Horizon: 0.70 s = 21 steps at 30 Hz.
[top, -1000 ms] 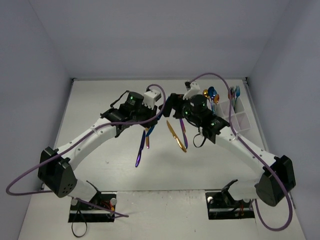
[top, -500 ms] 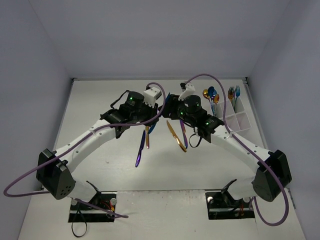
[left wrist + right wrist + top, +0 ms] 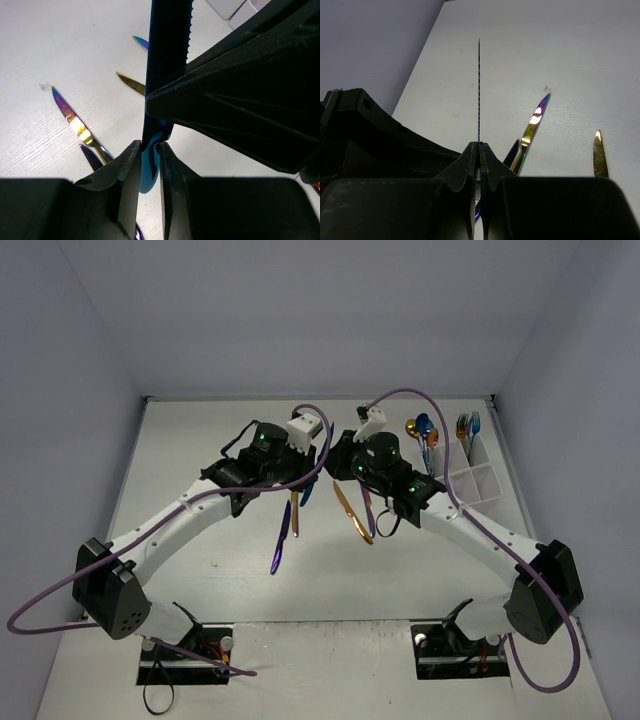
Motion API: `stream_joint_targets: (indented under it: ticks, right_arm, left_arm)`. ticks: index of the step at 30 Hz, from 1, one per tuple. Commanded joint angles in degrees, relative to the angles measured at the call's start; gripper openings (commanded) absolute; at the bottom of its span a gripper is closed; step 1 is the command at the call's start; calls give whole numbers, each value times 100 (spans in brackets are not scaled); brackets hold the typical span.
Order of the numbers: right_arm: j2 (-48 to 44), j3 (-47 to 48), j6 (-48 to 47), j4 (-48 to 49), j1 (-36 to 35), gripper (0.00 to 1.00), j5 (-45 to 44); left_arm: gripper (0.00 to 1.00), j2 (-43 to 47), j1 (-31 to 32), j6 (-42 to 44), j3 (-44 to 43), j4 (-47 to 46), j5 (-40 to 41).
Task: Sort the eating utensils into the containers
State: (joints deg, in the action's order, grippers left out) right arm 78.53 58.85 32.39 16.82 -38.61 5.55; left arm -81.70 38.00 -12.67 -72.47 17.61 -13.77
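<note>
two claws are clamped on one blue knife (image 3: pixel 167 50) at once, in the air above the middle of the table (image 3: pixel 200 440). the left claw (image 3: pixel 148 147) pinches it near its rounded end; the right claw (image 3: pixel 479 148) is pressed together on its flat faces. i judge this a handover, because the white caddy (image 3: pixel 478 483) stands near the far right corner, on the right arm's side. the knife is slim, glossy deep blue, with small teeth along one edge. a rainbow knife (image 3: pixel 75 122) lies on the table below.
</note>
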Motion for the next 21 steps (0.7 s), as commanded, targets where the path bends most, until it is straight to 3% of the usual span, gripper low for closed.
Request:
stream_joint_targets:
  ticks: [1,4,8,12,21]
  right_arm:
    - [-325,50,-454,332,37,0,-689]
    - [-549,10,-653,302,69,0,-997]
    - [-966,-72,-1013,118,270,0,-1603]
    - [-1580,-213,-1176,-100,915,0,-2007]
    - [-2414,-383,-1586,-769,2699,0,-3053]
  left_arm:
    - [16,489,50,-53,-10,-387,114]
    - [46,604,45,-53,151,-278,414]
    - [62,826,-11,-128,399,-107,955]
    - [68,1091,-260,-166,693,128,1212]
    - [72,1535,-1348,-270,1368,533,823]
